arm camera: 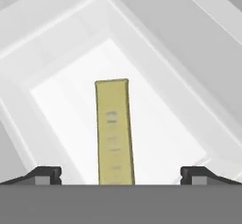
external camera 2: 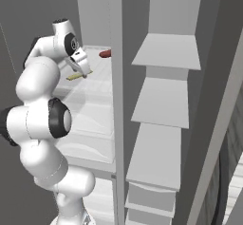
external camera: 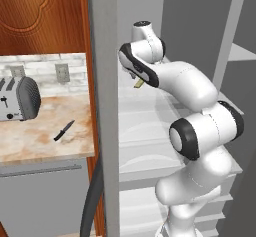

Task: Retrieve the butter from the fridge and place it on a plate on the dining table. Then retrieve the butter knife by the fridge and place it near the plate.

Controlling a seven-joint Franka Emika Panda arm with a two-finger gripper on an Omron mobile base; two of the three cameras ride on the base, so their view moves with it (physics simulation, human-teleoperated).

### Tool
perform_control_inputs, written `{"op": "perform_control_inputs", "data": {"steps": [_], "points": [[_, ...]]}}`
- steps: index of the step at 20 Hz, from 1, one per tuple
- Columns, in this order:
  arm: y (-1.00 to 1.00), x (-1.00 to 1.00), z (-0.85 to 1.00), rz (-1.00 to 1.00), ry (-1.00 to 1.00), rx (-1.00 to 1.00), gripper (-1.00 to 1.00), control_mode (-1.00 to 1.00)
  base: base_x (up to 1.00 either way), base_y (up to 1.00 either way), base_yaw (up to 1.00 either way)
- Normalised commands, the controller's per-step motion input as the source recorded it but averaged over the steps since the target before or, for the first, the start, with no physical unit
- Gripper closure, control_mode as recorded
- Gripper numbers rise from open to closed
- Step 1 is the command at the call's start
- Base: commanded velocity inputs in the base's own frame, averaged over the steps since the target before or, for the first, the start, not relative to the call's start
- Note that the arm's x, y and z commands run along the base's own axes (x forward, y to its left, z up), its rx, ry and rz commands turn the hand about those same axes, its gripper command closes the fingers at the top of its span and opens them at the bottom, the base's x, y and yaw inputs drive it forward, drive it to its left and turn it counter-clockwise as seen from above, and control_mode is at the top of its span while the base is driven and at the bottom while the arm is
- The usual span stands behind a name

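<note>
Fingertips (arm camera: pixel 47 175) stand wide apart in the hand view, the butter (arm camera: pixel 114 132) lying lengthwise between them on a pale shelf (arm camera: pixel 165 138) inside the fridge (external camera: pixel 104 81) — contact not evident. From the right base view the gripper (external camera 2: pixel 81 66) hangs just over the butter's right end; a small red item (external camera 2: pixel 105 53) sits further back on that shelf, apparently a food item. Outside, the butter knife (external camera: pixel 64 130) lies on the marbled counter (external camera: pixel 35 138), near a toaster (external camera: pixel 19 98).
</note>
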Motion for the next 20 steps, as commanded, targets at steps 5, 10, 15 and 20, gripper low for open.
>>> {"op": "perform_control_inputs", "data": {"steps": [5, 10, 15, 20], "points": [[0.19, 0.3, 0.0, 0.0, 0.08, 0.0, -1.0, -1.0, 0.0, 0.0, 0.0], [0.05, -0.22, -0.03, -0.01, 0.0, 0.0, -1.0, -1.0, 0.0, 0.0, 0.0], [-0.17, -0.85, -0.18, -0.05, -0.06, 0.0, -1.0, -1.0, 0.0, 0.0, 0.0], [-0.12, -0.52, -0.24, -0.01, -0.04, 0.0, -1.0, -1.0, 0.0, 0.0, 0.0]]}}
